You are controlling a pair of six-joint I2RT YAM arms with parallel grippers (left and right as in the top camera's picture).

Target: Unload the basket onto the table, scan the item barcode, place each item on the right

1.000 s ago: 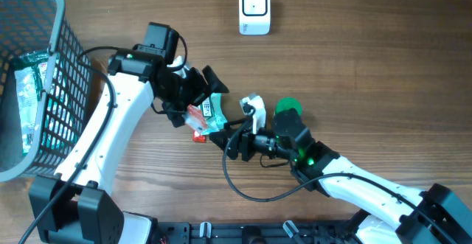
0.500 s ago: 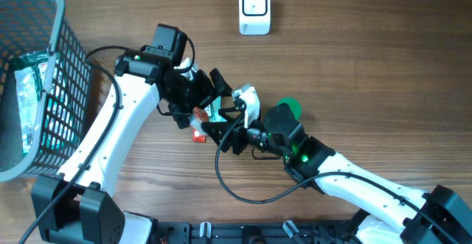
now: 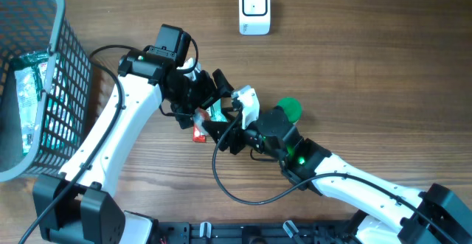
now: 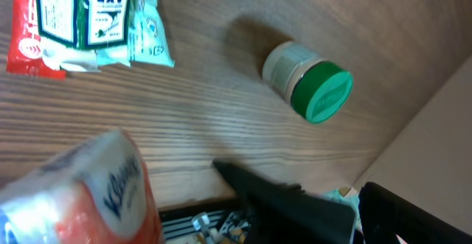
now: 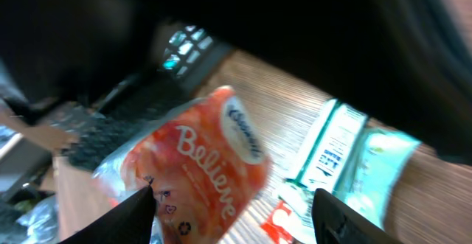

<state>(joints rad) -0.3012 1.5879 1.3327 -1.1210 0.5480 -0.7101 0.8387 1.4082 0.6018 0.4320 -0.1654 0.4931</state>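
The right gripper [image 5: 232,207] is partly spread, with the orange tissue pack [image 5: 199,170] tilted between its fingertips, up against one of them; I cannot tell whether they actually press on it. The left gripper [image 3: 202,99], right beside it, is spread wide, its visible finger clear of the pack. The white scanner [image 3: 254,9] stands well beyond both grippers, a teal-and-red packet [image 4: 92,19] lies flat beneath them, and a green-lidded bottle [image 4: 310,82] rests near the right wrist.

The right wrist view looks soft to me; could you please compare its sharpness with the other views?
Right wrist: soft, top half dark, yet lettering on the tissue pack reads. Left wrist: green-capped bottle sharp, near tissue pack blurred. Overhead: crisp, evenly lit.
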